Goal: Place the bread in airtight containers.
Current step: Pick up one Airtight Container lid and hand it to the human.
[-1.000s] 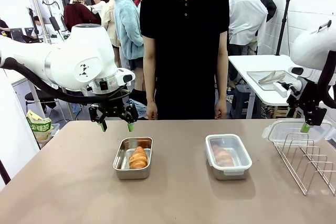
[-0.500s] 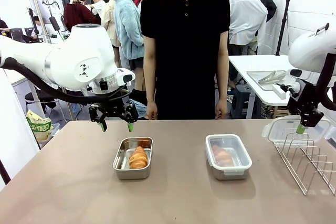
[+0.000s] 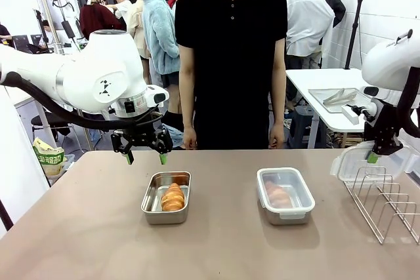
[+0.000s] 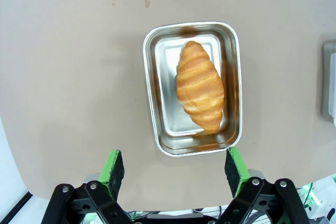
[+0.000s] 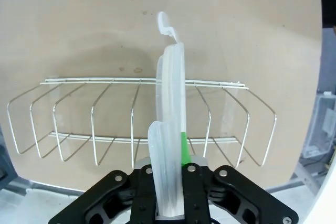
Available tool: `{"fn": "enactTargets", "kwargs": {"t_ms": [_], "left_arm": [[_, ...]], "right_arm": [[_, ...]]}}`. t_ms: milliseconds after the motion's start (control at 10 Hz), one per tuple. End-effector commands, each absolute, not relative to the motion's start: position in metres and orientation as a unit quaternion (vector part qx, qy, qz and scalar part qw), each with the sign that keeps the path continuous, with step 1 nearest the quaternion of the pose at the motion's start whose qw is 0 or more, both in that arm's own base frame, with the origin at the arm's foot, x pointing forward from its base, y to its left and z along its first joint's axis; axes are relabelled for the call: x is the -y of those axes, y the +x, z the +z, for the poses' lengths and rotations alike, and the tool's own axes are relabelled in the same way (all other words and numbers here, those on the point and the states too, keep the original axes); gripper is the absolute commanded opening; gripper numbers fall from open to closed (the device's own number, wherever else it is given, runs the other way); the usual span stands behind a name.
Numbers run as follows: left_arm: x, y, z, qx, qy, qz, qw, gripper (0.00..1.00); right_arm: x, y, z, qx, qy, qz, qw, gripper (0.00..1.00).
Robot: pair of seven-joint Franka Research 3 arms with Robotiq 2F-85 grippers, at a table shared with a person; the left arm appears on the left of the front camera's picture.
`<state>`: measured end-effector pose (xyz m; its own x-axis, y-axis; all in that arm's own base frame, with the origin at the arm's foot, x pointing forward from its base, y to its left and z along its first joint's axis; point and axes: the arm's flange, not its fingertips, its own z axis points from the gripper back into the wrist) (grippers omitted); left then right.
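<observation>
Over on the left side of the table, the left gripper [image 3: 145,157] hangs above and just behind an open steel container [image 3: 166,206], its green-padded fingers [image 4: 113,167] spread wide with nothing between them. It looks parked there on purpose, out of the way while keeping that tub in sight. One croissant [image 4: 199,86] lies slantwise inside the tub, well within the walls, so this piece of bread is placed and wants only a cover.

Further along, past the middle and in front of the person in the black shirt [image 3: 230,50], a second container [image 3: 285,195] already wears its translucent lid, and the other croissant [image 3: 279,195] shows dimly through the plastic. That one seems finished.

At the right end stands a wire rack [image 3: 386,204], where the spare lid has been kept on edge. The right gripper [image 3: 372,157] has pinched that translucent lid [image 5: 169,129] tight between its fingers, gripping one rim; the wrist view shows the lid edge-on, still standing in the rack. My guess is that it is meant for the uncovered tub on the left, so it must be lifted clear of the wires and carried across past the sealed container.
</observation>
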<state>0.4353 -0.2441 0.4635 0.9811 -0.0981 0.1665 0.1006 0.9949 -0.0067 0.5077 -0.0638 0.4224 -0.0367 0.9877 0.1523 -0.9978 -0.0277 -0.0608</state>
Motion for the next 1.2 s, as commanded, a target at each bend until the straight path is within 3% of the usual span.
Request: {"fn": "enactTargets", "kwargs": {"t_ms": [0, 300, 600, 800, 1100], "left_arm": [[0.244, 0.435, 0.465, 0.084, -0.009, -0.048, 0.995, 1.0], [0.244, 0.435, 0.465, 0.084, -0.009, -0.048, 0.995, 1.0], [0.244, 0.435, 0.465, 0.084, -0.009, -0.048, 0.995, 1.0], [0.244, 0.435, 0.465, 0.084, -0.009, -0.048, 0.995, 1.0], [0.244, 0.435, 0.465, 0.084, -0.009, -0.048, 0.995, 1.0]], "right_arm": [[0.062, 0.504, 0.422, 0.058, 0.03, 0.712, 0.699, 0.0], [0.064, 0.499, 0.432, 0.074, 0.04, 0.701, 0.709, 0.0], [0.068, 0.477, 0.476, 0.113, 0.012, 0.701, 0.704, 0.0], [0.076, 0.465, 0.504, 0.135, 0.074, 0.714, 0.683, 0.0], [0.079, 0.452, 0.543, 0.152, 0.095, 0.737, 0.651, 0.0]]}}
